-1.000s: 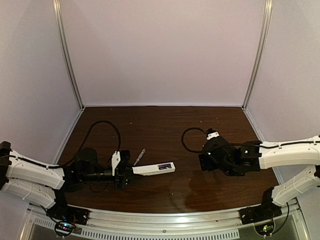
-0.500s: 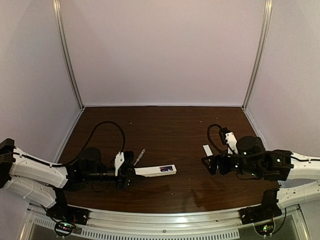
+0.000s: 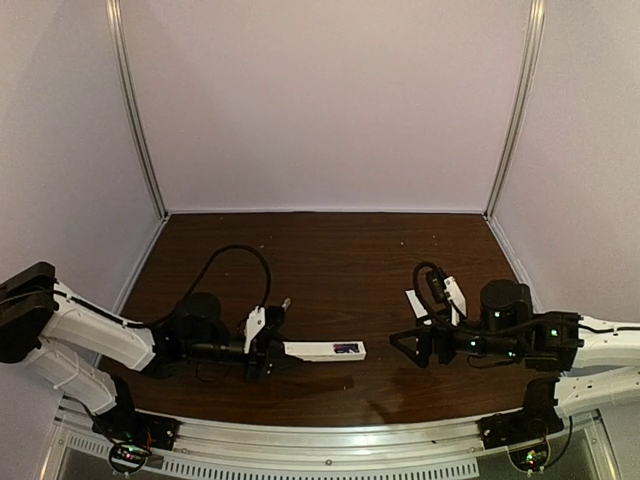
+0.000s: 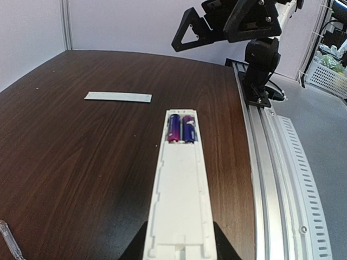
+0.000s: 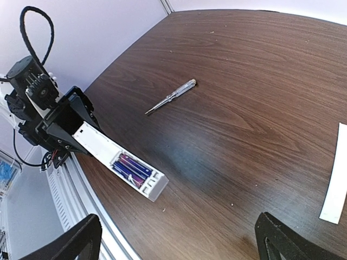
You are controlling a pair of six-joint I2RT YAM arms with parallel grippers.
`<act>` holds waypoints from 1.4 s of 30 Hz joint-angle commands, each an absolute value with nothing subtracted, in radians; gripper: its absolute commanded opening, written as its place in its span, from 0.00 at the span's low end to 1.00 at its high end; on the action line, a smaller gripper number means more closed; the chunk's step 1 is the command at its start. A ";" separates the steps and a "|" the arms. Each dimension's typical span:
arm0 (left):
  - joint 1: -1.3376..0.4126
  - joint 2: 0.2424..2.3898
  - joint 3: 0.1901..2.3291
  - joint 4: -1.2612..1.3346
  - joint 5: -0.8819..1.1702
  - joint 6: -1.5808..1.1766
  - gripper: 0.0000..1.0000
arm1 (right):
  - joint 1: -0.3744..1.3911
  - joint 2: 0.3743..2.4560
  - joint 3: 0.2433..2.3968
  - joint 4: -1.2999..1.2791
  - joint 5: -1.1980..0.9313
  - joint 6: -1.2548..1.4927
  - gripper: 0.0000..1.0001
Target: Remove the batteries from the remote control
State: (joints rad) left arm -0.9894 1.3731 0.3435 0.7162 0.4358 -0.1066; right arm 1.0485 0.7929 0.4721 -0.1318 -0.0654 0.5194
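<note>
The remote control [image 3: 322, 351] is a long white bar lying flat, recess facing up, pointing right. Two bluish-purple batteries [image 3: 347, 348] sit side by side in the recess near its far end [image 4: 181, 128] [image 5: 130, 168]. My left gripper [image 3: 270, 345] is shut on the remote's near end, one black finger on each long side [image 4: 180, 252]. My right gripper [image 3: 403, 346] hovers open a short way right of the remote's free end, pointing at it, with nothing between its fingers [image 5: 181, 244].
A flat white cover strip [image 3: 415, 300] lies on the table behind the right gripper [image 4: 118, 97]. A thin screwdriver [image 3: 280, 310] lies behind the left gripper [image 5: 172, 96]. The metal rail [image 3: 320, 440] runs along the near edge. White walls enclose the table.
The right gripper opened wider, left the cover strip on the table and swung down to face the remote. The left arm carried the remote slightly rightward.
</note>
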 commanded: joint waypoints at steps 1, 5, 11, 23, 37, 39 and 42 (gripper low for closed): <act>-0.992 1.464 0.390 0.830 0.494 -0.104 0.00 | 1.046 0.791 0.440 -0.053 -0.083 0.519 1.00; -0.994 1.551 0.427 0.849 0.516 -0.103 0.00 | 1.046 0.805 0.421 -0.024 -0.060 0.535 1.00; -0.994 1.651 0.458 0.851 0.513 -0.082 0.00 | 1.047 0.842 0.398 -0.003 -0.021 0.571 1.00; -0.994 1.799 0.489 0.899 0.533 -0.035 0.00 | 1.046 0.858 0.374 0.035 -0.017 0.606 1.00; -0.994 1.821 0.479 0.869 0.457 -0.010 0.42 | 1.046 0.854 0.358 0.034 -0.023 0.618 1.00; -0.994 1.815 0.476 0.866 0.443 -0.009 0.47 | 1.046 0.845 0.352 0.031 -0.020 0.618 1.00; -0.994 1.796 0.476 0.850 0.434 -0.011 0.58 | 1.046 0.838 0.355 0.024 -0.018 0.618 1.00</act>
